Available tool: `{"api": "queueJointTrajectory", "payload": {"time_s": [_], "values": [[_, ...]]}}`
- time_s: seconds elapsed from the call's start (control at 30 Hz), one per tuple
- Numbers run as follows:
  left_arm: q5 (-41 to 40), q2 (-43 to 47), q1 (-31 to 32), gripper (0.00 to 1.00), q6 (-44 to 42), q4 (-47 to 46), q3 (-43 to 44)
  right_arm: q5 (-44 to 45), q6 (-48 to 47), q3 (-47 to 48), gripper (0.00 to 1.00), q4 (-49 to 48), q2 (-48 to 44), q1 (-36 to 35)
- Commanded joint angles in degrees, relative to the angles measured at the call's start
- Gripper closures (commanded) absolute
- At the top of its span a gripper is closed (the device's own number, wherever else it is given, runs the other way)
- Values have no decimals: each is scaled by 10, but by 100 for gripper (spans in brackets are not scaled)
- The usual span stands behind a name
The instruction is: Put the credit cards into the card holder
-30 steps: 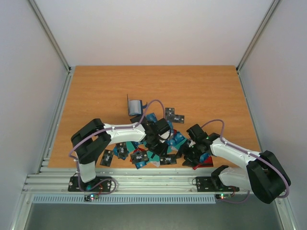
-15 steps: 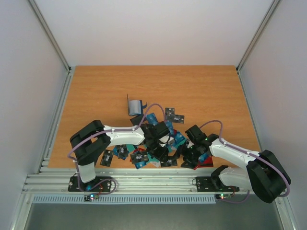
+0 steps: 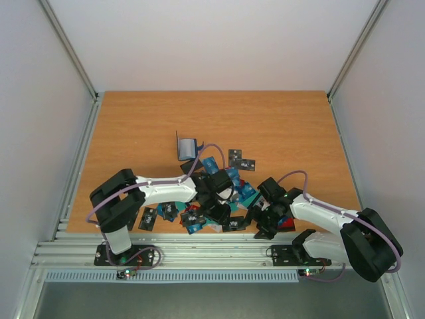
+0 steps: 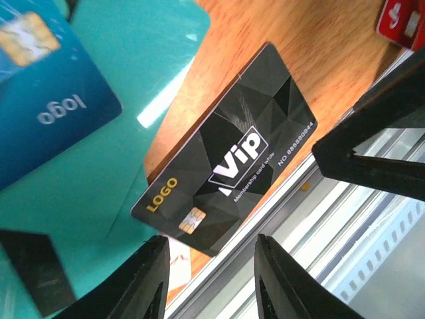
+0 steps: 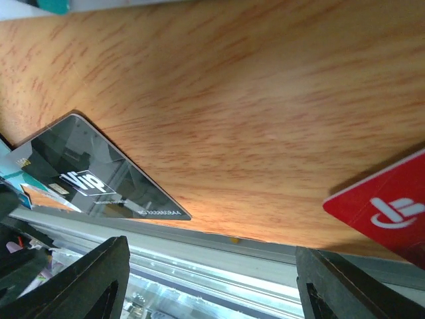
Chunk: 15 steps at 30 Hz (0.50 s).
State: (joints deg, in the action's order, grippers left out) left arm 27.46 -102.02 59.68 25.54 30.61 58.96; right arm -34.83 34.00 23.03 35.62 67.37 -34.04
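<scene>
The left tool hangs low over the black VIP card, which lies flat on the wooden surface at its near edge. The tool's two fingers are spread with a clear gap, and the chip corner of the VIP card shows between them; they hold nothing, and whether a tip touches the card cannot be told. One end of the VIP card overlaps a teal card, and a blue card printed "logo" lies on the teal one, farther from the VIP card.

The right tool is just beside the VIP card on its right. Its fingers are spread wide and empty above the metal rail at the near edge, between the VIP card and a red card.

The other credit cards lie heaped around and beyond the VIP card. The card holder sits well apart from the VIP card, past the far side of the heap, its grey-blue inside showing
</scene>
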Motion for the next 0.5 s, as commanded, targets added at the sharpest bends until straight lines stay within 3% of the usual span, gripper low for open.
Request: {"api": "queueJointTrajectory", "payload": {"time_s": [0.0,0.1,0.47], "values": [[-69,44,2,62,5,38,37,5,1,-10,31,-5,-11,-5],[-103,32,2,60,-12,66,60,4,3,-15,31,-12,-10,-5],[-73,-36,2,58,-43,64,57,0,-1,-18,30,-35,6,-5]]}}
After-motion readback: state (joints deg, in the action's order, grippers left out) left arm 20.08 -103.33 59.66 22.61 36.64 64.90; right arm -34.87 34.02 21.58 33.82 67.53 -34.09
